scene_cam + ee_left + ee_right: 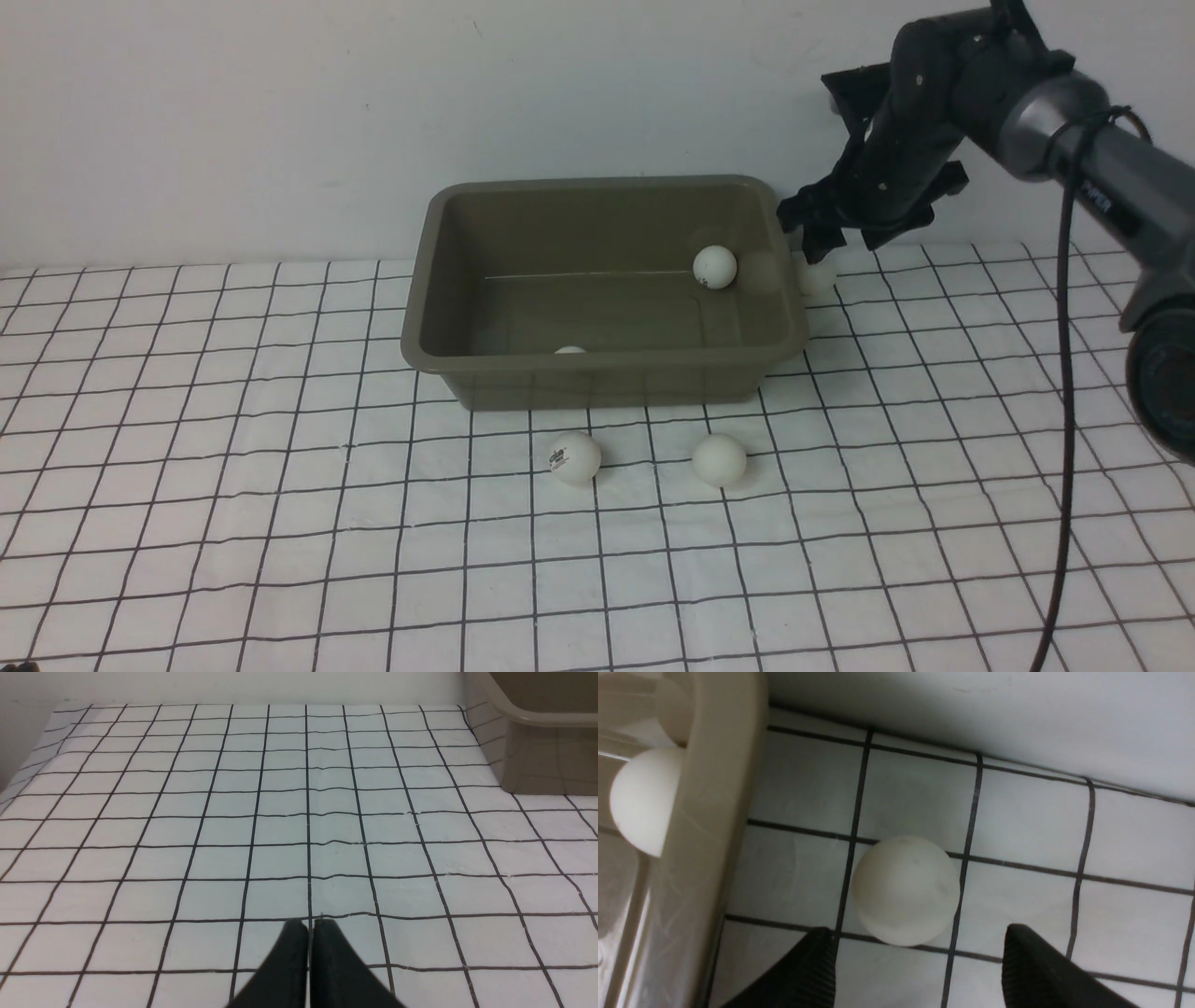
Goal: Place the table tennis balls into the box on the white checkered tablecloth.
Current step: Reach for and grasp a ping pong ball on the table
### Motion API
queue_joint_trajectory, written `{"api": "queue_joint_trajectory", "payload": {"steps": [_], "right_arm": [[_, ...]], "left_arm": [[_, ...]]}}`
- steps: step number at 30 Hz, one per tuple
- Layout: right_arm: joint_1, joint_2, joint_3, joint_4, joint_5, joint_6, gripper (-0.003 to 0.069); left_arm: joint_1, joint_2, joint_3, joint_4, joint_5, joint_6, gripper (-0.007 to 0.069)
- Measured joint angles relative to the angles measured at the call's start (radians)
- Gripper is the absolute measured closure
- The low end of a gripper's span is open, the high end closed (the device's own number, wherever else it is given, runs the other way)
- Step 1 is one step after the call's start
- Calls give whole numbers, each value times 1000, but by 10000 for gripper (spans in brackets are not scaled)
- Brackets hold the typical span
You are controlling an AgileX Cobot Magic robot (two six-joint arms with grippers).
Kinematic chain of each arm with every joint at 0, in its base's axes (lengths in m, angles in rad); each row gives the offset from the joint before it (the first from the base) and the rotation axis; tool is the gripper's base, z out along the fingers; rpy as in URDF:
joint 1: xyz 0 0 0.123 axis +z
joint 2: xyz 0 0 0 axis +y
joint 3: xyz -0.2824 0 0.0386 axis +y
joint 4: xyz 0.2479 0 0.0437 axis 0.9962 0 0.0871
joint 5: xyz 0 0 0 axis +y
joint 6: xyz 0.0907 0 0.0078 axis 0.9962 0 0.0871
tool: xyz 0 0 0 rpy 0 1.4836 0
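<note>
Two of the five balls are already in the box (607, 385). The far inside ball (715, 267) lies on the floor close to the right wall. The near inside ball (569, 350) sits against the near wall, with only its top showing over the rim.

The box stands on the white checkered cloth (280, 523), toward the cloth's far edge and a little right of its middle.

The other three balls lie on the cloth outside the box. The corner ball (818, 277) rests just beside the box's right wall near the far right corner, apart from the rim, close to the cloth's far edge. The logo ball (574, 457) and the plain ball (719, 459) lie side by side but apart, near the box's near wall; the logo ball is the left one.

The right claw (814, 241) hangs right over the corner ball, fingers (817, 970) spread wider than the ball and gripping nothing. The wrist view shows the tips on either side of it, not touching.

The left claw (309, 926) is closed tight and empty, over bare cloth to the left of the box.
</note>
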Motion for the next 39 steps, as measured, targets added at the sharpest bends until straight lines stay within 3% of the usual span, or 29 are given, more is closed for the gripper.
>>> {"api": "queue_joint_trajectory", "payload": {"steps": [39], "right_arm": [[0,68,-1,14,-120,5,218]], "left_arm": [[0,0,0,0,0,0,629]]}}
